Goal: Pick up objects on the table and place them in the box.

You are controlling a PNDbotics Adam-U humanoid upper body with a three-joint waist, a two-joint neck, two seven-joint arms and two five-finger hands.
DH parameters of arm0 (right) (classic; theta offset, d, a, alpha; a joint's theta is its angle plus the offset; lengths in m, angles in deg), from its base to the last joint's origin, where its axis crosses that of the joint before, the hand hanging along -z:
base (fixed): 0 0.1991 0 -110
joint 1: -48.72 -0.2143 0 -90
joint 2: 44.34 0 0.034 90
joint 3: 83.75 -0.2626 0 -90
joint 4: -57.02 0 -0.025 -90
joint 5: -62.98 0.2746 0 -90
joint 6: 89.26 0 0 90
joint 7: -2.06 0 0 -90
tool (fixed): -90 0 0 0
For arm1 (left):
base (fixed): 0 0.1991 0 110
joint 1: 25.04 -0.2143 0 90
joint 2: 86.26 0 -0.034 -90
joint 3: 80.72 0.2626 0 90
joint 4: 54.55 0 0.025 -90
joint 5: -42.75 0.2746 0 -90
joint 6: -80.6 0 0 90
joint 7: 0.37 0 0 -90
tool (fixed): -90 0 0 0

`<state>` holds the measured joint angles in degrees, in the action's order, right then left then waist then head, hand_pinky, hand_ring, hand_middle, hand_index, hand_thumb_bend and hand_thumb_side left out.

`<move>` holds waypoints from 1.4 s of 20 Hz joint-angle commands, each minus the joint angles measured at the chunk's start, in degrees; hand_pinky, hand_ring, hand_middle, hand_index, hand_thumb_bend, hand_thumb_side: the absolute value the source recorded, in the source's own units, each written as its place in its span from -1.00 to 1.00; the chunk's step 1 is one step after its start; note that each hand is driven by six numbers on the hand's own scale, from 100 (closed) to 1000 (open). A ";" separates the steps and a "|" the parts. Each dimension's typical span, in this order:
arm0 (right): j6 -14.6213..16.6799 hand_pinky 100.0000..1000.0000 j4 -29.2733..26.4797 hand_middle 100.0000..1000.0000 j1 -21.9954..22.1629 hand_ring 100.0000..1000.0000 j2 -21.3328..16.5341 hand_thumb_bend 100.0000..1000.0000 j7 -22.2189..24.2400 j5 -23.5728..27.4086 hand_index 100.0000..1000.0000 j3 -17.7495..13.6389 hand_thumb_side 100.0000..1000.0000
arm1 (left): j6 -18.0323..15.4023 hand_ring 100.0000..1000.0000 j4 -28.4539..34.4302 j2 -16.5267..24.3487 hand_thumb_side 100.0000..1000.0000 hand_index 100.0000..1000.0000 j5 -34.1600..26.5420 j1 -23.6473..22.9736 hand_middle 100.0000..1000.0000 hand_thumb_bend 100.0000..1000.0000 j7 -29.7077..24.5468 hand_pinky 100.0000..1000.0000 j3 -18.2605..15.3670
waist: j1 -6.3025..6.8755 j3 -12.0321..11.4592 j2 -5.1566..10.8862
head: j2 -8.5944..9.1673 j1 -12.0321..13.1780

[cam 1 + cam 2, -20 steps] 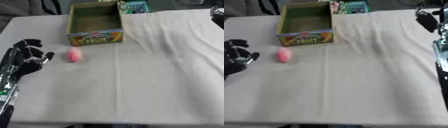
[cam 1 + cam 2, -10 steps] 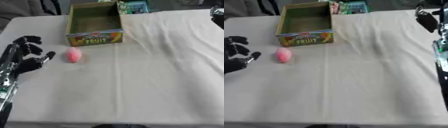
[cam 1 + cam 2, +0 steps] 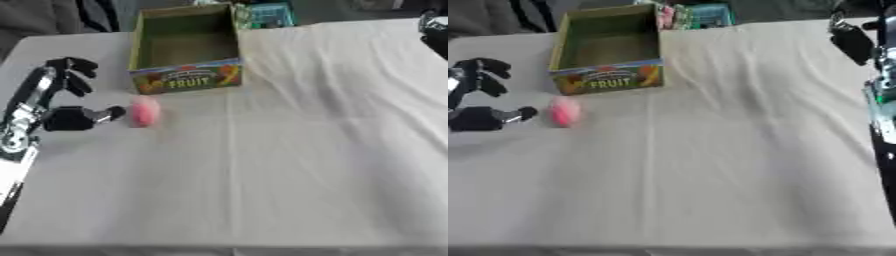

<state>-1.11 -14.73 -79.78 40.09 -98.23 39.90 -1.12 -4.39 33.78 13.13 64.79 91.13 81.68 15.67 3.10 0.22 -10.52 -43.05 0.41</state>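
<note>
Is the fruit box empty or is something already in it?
Empty as far as shows: the fruit box stands open-topped and only its bare green inside is visible. The pink object lies outside on the table, beside the left hand.

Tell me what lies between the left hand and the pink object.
Nothing: only bare white cloth separates the left hand from the pink object, seen in the left eye view.

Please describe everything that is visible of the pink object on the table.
The pink object is small, rounded and somewhat egg-shaped, with a smooth matte look. It lies on the white tablecloth, near the fruit box and outside it. The left hand is beside it, its thumb tip reaching close; contact cannot be judged.
</note>
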 commanded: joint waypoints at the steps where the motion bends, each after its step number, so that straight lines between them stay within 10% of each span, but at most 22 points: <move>1: 0.00 0.41 -1.14 0.36 -1.18 0.73 -1.11 -1.00 0.17 -0.08 0.77 0.01 -0.19 | 0.13 0.07 -0.69 2.86 -0.86 0.50 4.01 2.41 0.20 0.47 -3.08 0.12 1.08 | -0.03 0.15 1.20 | -0.20 0.20; 28: 0.08 0.41 -0.77 0.36 -1.26 0.74 -0.55 -1.00 0.43 -0.01 0.76 0.34 -0.18 | -0.52 0.23 -13.60 -1.24 -0.83 0.66 16.36 8.60 0.40 0.56 -8.80 0.25 7.14 | -0.22 1.17 1.26 | -0.25 0.47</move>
<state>-1.07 -14.72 -79.83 40.52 -97.80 39.90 -0.75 -4.87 19.91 11.02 80.87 98.52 72.47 22.92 3.05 1.40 -10.22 -43.26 0.79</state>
